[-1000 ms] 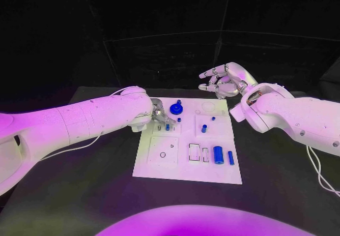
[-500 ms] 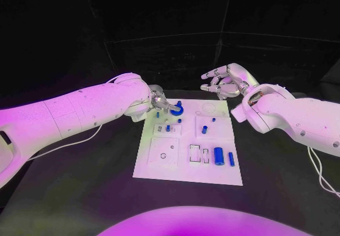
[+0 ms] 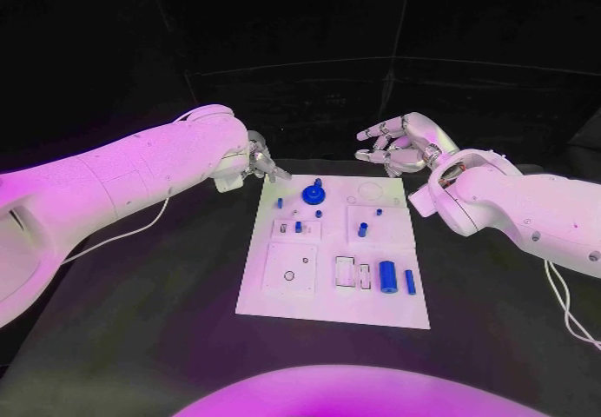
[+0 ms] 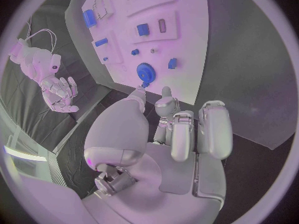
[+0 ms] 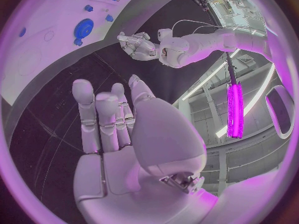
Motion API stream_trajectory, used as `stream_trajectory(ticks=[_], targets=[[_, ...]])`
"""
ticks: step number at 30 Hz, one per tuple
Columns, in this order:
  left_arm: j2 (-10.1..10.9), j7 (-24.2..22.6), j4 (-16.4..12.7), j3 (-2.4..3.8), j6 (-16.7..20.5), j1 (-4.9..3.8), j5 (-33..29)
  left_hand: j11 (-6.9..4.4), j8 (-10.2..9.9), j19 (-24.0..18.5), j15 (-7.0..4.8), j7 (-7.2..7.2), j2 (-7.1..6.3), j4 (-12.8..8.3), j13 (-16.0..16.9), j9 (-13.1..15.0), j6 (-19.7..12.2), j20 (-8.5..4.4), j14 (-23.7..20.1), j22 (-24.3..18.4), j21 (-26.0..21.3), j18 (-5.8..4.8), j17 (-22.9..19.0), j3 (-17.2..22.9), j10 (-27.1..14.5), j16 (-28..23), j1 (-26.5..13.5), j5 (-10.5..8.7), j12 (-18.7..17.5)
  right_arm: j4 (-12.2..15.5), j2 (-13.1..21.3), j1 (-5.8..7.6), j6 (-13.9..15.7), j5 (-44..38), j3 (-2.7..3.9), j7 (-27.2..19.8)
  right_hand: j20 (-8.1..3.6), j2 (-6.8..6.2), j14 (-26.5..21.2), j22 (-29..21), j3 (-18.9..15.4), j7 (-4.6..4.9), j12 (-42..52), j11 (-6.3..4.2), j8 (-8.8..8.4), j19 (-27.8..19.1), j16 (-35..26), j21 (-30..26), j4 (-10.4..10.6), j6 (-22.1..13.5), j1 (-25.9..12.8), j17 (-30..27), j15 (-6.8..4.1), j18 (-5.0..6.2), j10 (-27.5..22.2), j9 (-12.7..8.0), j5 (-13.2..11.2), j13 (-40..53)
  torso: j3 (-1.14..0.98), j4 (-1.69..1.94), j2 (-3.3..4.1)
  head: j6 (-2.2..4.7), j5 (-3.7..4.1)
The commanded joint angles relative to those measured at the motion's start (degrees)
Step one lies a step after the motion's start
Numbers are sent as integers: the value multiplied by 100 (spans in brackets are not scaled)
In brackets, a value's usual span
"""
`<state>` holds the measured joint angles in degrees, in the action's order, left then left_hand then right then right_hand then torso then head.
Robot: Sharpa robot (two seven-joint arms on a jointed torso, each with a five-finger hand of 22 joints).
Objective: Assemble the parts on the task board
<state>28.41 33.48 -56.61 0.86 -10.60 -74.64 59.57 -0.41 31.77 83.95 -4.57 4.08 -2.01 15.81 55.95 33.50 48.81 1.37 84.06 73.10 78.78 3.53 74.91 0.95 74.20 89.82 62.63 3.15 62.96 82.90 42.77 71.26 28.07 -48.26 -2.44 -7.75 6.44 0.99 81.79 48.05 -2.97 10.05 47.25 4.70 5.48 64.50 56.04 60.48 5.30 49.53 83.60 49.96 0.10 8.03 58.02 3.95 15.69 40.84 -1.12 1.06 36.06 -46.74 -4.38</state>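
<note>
Blue plastic gear (image 3: 312,193) sits near the far edge of my white flat task board (image 3: 300,295) | looks light, stiff, slick, so I'd pinch its raised hub | left hand (image 3: 260,165) empty, fingers loose | right hand (image 3: 396,144) spread, empty

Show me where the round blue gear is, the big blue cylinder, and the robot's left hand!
Round blue gear (image 3: 312,195): head view, on its toothed disc.
Big blue cylinder (image 3: 388,274): head view, on the middle of its side.
Left hand (image 3: 260,162): head view, on the silver fingers beyond the task board's far left corner.
</note>
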Motion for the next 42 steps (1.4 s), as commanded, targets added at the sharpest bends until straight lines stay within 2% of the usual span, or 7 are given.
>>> stream_trajectory(ticks=[1, 3, 10, 18, 26, 37, 42], targets=[[-141, -148, 277, -25, -378, -10, 17, 20, -49, 43, 59, 10, 15, -2, 11, -60, -20, 57, 594, 18, -4, 0, 1509, -50, -21, 18, 79, -28, 15, 0, -15, 10, -36, 19, 4, -49, -4, -18, -37, -10, 3, 3, 19, 13, -17, -35, -17, -34, 24, -38, -22, 1, 12, 64, -36, -6, 35, -8, 8, -15, 12, -11, -6], [-222, -148, 429, -46, -441, -2, 45, 33, -107, 46, 72, 25, 48, -5, 17, -139, -3, 74, 594, 26, -2, 0, 1509, -104, -21, 18, 130, -29, 33, -1, -22, 10, -38, 19, 4, -50, -4, -18, -37, -10, 3, 3, 19, 13, -17, -35, -17, -34, 24, -38, -22, 1, 12, 64, -36, -6, 35, -8, 12, -25, 30, 3, -17], [-452, -177, 830, -118, -595, 55, 85, 59, -235, 55, 95, 53, 110, -4, 26, -322, 36, 100, 594, 52, 9, -3, 1509, -235, -23, 18, 216, -29, 65, -2, -44, 10, -46, 19, 4, -54, -3, -14, -38, -8, 6, 4, 20, 13, -17, -34, -16, -35, 25, -40, -19, 6, 13, 63, -39, -6, 40, -9, 11, -13, 23, -9, -14], [-605, -283, 1047, -150, -717, 117, 94, 67, -306, 69, 105, 61, 133, 29, 46, -448, 97, 114, 594, 94, 34, -10, 1509, -371, -13, 18, 210, -30, 100, -9, -69, 9, -51, 19, 4, -58, -3, -14, -38, -8, 6, 4, 20, 13, -17, -34, -16, -35, 25, -40, -19, 6, 13, 63, -39, -6, 40, -9, 8, -12, 19, -23, -17], [-687, -342, 1164, -220, -827, 159, 94, 66, -335, 79, 106, 58, 138, 37, 54, -508, 132, 117, 594, 126, 54, -16, 1509, -444, -4, 18, 210, -30, 118, -27, -105, 9, -59, 19, 4, -63, -3, -14, -38, -8, 6, 4, 20, 13, -17, -34, -16, -35, 25, -40, -19, 6, 13, 63, -39, -6, 40, -9, 8, -15, 18, -38, -9], [-700, -362, 1209, -234, -908, 173, 95, 47, -351, 90, 94, 33, 225, -21, 60, -614, 267, 112, 594, 167, 77, -22, 1509, -515, 8, 18, 352, -29, 141, -32, -103, 9, -64, 19, 4, -60, -3, -14, -38, -8, 6, 4, 20, 13, -17, -34, -16, -35, 25, -40, -19, 6, 13, 63, -39, -6, 40, -9, 7, 1, 16, -57, 10], [-713, -381, 1218, -234, -969, 175, 95, 37, -358, 93, 86, 23, 274, -83, 58, -670, 333, 107, 594, 182, 84, -24, 1509, -541, 14, 18, 464, -29, 147, -37, -106, 9, -66, 19, 4, -60, -3, -14, -38, -8, 6, 4, 20, 13, -17, -34, -16, -35, 25, -40, -19, 6, 13, 63, -39, -6, 40, -9, 1, -4, 13, -70, -10]])
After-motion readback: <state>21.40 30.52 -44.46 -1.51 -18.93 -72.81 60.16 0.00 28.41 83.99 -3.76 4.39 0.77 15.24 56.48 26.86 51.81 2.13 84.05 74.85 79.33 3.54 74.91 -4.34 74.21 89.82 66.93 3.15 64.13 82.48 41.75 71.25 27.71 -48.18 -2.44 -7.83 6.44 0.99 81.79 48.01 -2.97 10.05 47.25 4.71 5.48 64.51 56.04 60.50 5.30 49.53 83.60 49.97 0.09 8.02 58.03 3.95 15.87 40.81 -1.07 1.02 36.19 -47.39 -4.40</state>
